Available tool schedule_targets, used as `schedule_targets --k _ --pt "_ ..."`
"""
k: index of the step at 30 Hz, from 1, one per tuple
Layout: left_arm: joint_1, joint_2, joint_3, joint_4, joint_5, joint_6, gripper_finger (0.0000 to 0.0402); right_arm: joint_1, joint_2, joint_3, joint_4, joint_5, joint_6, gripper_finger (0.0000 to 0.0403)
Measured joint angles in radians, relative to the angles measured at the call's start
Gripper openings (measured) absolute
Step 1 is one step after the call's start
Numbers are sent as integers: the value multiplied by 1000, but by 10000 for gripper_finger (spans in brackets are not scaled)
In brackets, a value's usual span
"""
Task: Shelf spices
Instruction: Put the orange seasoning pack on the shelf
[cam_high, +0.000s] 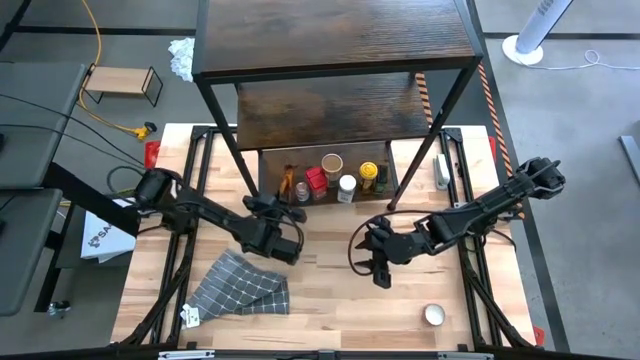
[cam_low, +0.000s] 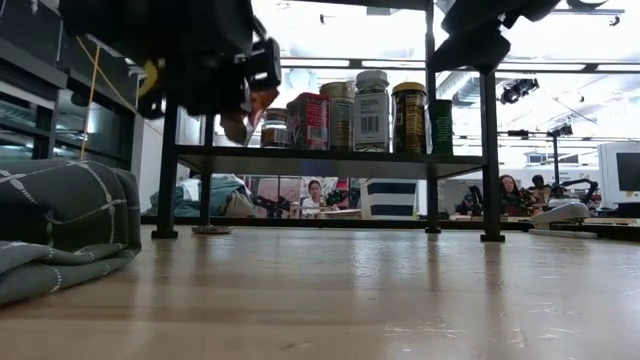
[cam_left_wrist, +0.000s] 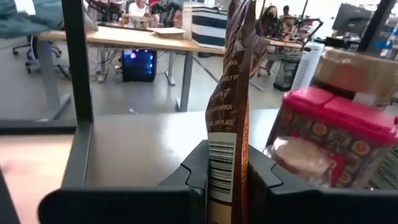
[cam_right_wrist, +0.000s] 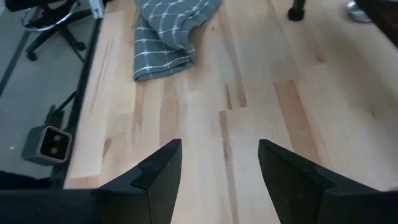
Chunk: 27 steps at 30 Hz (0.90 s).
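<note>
The shelf (cam_high: 330, 40) stands at the table's far side. Its lowest board (cam_low: 320, 160) carries several spices in a row: a red tin (cam_left_wrist: 336, 137), a tan-lidded jar (cam_high: 332, 163), a white-lidded jar (cam_low: 372, 110) and a yellow-lidded jar (cam_low: 408, 118). My left gripper (cam_left_wrist: 227, 163) is at the board's left end, shut on a brown spice pouch (cam_high: 290, 181) just left of the red tin. My right gripper (cam_high: 378, 265) hangs open over bare table (cam_right_wrist: 217, 93), in front of the shelf. A round white-topped jar (cam_high: 433, 315) stands on the table near the front right. My left gripper pinches the brown pouch's flat faces between its two fingers (cam_left_wrist: 193, 171), at the lower part with the barcode (cam_left_wrist: 221, 158). The fingers come level from the table's near side. The pouch stands upright and rises above them. In the low view it (cam_low: 250, 108) hangs slightly above the board.
A grey checked cloth (cam_high: 240, 285) lies folded on the table's near left. The shelf's thin black legs (cam_high: 225, 140) stand on the table beside the pouch. A small light-wood stand (cam_high: 120, 85) sits off the table at far left. People sit at desks beyond the shelf.
</note>
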Motion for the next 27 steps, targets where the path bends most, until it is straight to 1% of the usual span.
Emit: schedule_targets --k 4,10,18,22,27 --pt "5 42 0 2 -17 -67 39 0 0 0 0 20 0 206" --pt "34 54 0 1 -17 -75 39 0 0 0 0 20 -40 206" --pt "35 54 0 15 -4 -75 117 0 0 0 0 20 -54 206" --pt "34 54 0 27 -5 -75 135 0 0 0 0 20 -72 206" --pt "32 54 0 41 -6 -75 147 0 0 0 0 20 -79 206"
